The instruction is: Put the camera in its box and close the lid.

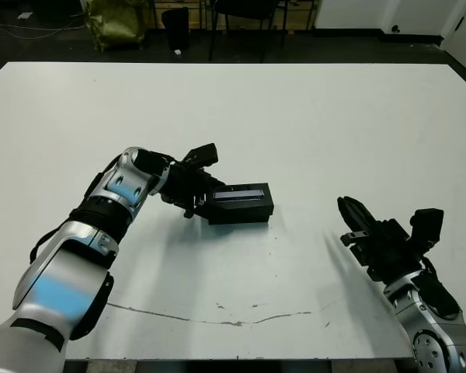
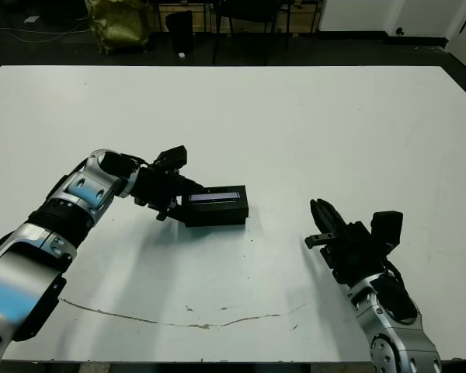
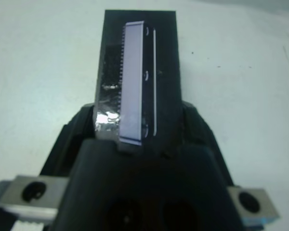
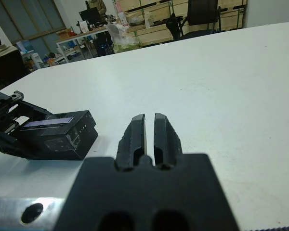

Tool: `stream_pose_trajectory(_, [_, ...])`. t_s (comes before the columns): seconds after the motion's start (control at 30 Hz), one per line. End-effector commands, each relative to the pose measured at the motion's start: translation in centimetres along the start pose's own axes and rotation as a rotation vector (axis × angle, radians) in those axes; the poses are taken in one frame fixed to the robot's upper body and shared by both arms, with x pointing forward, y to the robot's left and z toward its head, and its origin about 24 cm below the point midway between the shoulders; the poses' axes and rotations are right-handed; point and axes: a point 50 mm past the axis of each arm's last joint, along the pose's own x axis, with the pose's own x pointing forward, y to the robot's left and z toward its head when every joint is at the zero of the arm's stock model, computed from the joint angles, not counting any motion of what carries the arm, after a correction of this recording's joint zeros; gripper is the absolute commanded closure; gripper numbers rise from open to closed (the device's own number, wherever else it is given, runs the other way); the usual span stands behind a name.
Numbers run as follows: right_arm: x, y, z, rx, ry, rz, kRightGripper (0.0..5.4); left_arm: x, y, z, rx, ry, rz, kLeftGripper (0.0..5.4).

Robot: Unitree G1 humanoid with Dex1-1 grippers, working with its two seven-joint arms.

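Lid is sitting on the box, long axis running away from the left gripper clamping its near end, while the right gripper, nearly closed and empty, is resting well apart.

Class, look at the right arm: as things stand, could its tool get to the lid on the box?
Probably yes. Only bare table lies between the right tool and the lid; the left tool grips the box's far end.

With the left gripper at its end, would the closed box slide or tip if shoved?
Probably slides: the box sits low and flat on the smooth table. Likely stiff, given its straight edges. The left gripper holds one end only, so it may pivot.
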Motion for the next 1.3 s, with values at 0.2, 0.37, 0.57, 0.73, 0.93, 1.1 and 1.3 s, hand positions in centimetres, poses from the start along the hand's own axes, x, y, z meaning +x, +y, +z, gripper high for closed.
stream_pose_trajectory(0.2, [-0.2,-0.2,-0.6,0.004,0.036,-0.013,5.40,-0.7,-0.4,-4.0,-0.106,0.171,0.026,2.82])
stream_pose_trajectory(0.37, [-0.2,-0.1,-0.5,0.014,0.039,-0.018,5.40,-1.5,-0.3,-4.4,-0.096,0.178,0.027,2.82])
stream_pose_trajectory(0.57, [-0.1,-0.3,-0.8,0.016,0.024,0.003,5.40,-1.9,-0.2,-4.6,-0.118,0.197,0.035,2.82])
stream_pose_trajectory(0.73, [-0.2,-0.1,-0.7,0.007,0.034,-0.007,5.40,-2.1,-0.2,-4.4,-0.084,0.193,0.032,2.82])
stream_pose_trajectory(0.93, [-0.2,-0.1,-0.6,-0.005,0.036,-0.006,5.40,-2.2,-0.2,-4.4,-0.081,0.187,0.035,2.82])
stream_pose_trajectory(1.1, [-0.1,-0.3,-1.0,0.009,0.021,0.002,5.40,-2.3,0.0,-3.5,-0.030,0.211,0.032,2.82])
stream_pose_trajectory(1.3, [-0.2,-0.2,-0.9,0.016,0.025,0.000,5.40,-1.8,0.1,-2.4,-0.016,0.205,0.022,2.82])
